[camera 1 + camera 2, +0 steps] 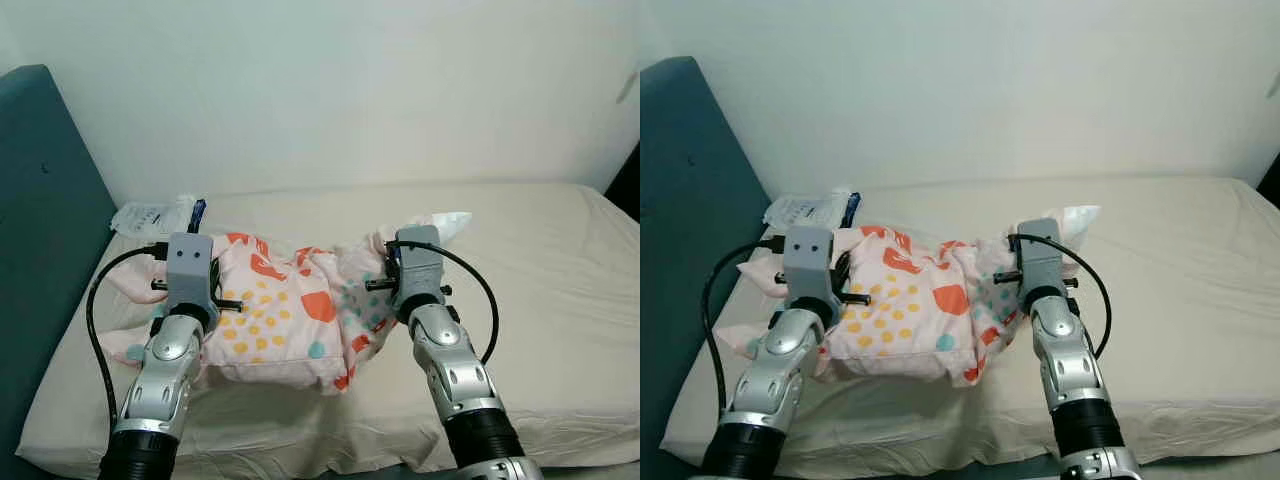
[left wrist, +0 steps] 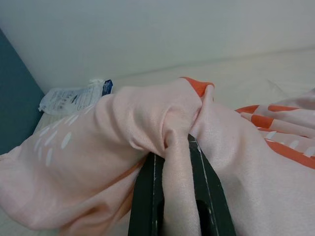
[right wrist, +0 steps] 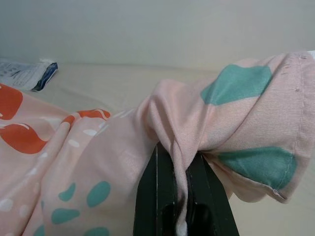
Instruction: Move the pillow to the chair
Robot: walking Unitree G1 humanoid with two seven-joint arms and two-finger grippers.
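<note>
A pink patterned pillow point(image 1: 280, 320) is held above a beige bed point(image 1: 540, 270) near its teal headboard point(image 1: 40, 230), the left gripper point(image 2: 177, 162) and right gripper point(image 3: 179, 167) each clamped on a fold of its fabric.

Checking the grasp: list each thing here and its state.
pillow: held above the bed, bunched, pinched at both ends
left gripper: jaws shut on a fold of pillow fabric
right gripper: jaws shut on a fold of pillow fabric
plastic packet: lying flat by the headboard
bed: sheet wrinkled
</note>
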